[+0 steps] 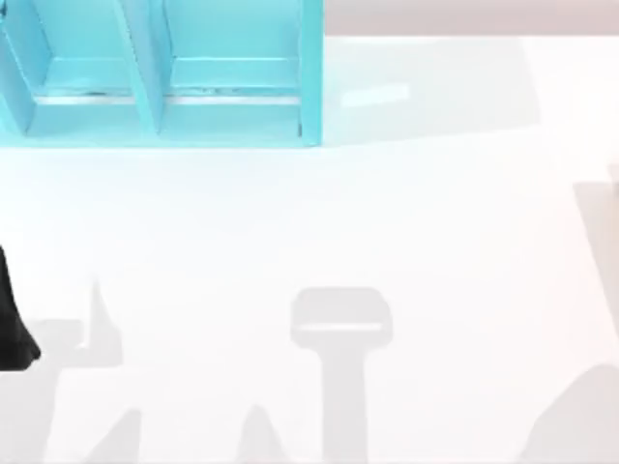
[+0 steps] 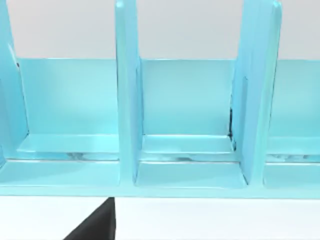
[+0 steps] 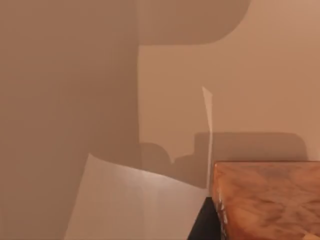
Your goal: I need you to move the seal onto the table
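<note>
We are searching the turquoise shelf (image 2: 185,175) for the seal; our left arm (image 1: 12,329) waits, fingers' state unclear

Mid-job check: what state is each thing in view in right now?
turquoise shelf unit: upright on the table, compartments open at the front.
table: flat, bearing the shelf unit at its far left.
left arm: at the table's left edge, wrist camera facing the shelf compartments.
orange-brown grained block: flat top up, close to the right wrist camera; what it rests on cannot be told.
</note>
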`<state>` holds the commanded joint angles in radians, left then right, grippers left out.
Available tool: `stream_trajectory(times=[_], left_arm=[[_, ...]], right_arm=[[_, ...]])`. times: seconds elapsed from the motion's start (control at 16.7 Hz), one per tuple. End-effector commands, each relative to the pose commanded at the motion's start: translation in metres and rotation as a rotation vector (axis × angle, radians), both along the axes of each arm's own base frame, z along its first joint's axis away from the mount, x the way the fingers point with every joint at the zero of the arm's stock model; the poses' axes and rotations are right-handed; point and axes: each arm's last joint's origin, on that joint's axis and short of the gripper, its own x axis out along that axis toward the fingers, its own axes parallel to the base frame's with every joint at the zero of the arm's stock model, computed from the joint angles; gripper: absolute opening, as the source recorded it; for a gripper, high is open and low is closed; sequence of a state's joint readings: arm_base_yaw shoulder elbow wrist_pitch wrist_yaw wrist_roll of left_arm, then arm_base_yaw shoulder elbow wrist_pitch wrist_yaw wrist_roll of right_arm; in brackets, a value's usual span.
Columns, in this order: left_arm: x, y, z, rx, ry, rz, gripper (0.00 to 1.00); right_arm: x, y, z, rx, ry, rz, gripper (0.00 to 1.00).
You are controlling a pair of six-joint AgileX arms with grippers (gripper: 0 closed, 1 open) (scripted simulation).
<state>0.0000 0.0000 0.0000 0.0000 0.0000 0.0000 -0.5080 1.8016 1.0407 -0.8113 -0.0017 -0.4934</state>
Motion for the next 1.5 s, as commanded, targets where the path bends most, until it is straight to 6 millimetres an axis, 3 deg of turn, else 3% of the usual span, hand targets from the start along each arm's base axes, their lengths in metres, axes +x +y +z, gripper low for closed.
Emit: stream_trajectory(times=[0.6, 0.78, 1.14, 1.5], left_arm=[[0.000, 0.000, 0.000, 0.000, 0.000, 0.000, 1.00], [0.000, 0.000, 0.000, 0.000, 0.000, 0.000, 1.00], [0.000, 0.000, 0.000, 0.000, 0.000, 0.000, 1.00], [0.000, 0.000, 0.000, 0.000, 0.000, 0.000, 1.00]], right_arm=[[0.000, 0.000, 0.002, -0.002, -0.003, -0.001, 0.00], [0.007, 0.009, 0.025, -0.018, -0.038, 0.000, 0.00], [0.020, 0.071, 0.096, 0.023, -0.075, -0.017, 0.00], [0.006, 0.138, 0.142, 0.022, -0.008, -0.013, 0.00]])
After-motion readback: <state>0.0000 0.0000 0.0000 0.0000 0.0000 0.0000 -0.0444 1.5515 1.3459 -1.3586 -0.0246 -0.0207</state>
